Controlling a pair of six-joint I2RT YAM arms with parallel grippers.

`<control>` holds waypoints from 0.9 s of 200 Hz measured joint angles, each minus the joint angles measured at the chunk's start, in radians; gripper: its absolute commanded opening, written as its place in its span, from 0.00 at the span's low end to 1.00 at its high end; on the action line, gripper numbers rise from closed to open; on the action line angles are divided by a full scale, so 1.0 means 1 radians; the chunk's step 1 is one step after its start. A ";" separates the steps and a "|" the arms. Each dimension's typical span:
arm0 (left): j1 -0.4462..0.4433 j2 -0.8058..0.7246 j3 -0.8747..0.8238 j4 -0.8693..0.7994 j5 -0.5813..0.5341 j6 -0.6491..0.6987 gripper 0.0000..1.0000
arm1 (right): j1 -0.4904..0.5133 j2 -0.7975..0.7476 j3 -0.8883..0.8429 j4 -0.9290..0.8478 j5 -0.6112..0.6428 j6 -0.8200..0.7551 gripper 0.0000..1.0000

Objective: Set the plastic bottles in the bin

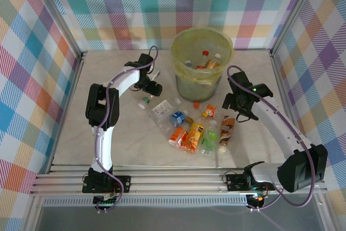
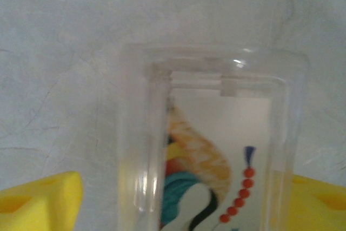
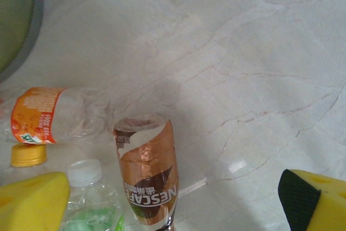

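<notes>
A clear square-sided bottle (image 2: 216,133) with a white picture label lies between the yellow fingers of my left gripper (image 2: 186,201). The left finger (image 2: 38,204) stands a little off its side, so the jaws are open around it. That gripper (image 1: 153,87) is left of the bin (image 1: 178,52), a pale green bucket with a yellowish bag and a few bottles (image 1: 205,62) inside. My right gripper (image 1: 238,104) hovers open above a brown-labelled bottle (image 3: 147,171), its fingers (image 3: 32,201) wide apart. More plastic bottles (image 1: 193,135) lie in a loose group in front of the bin.
An orange-labelled bottle (image 3: 35,114), a yellow cap (image 3: 28,155) and a green bottle with a white cap (image 3: 89,204) lie left of the brown one. The bin's wall (image 3: 16,20) is at the far left. Bare marble-patterned table (image 3: 259,68) stretches to the right. Checked walls enclose the table.
</notes>
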 measured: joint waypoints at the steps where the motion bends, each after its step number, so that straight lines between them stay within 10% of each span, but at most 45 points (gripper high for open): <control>1: 0.000 0.001 0.000 0.000 0.000 0.003 0.78 | 0.000 0.000 0.000 -0.001 0.000 0.002 1.00; 67: 0.024 0.021 0.002 -0.017 -0.001 -0.039 0.56 | 0.000 0.012 -0.075 -0.025 -0.012 0.044 1.00; 180: 0.032 -0.256 0.002 -0.036 -0.080 -0.131 0.51 | 0.000 -0.096 -0.132 0.014 -0.069 0.048 1.00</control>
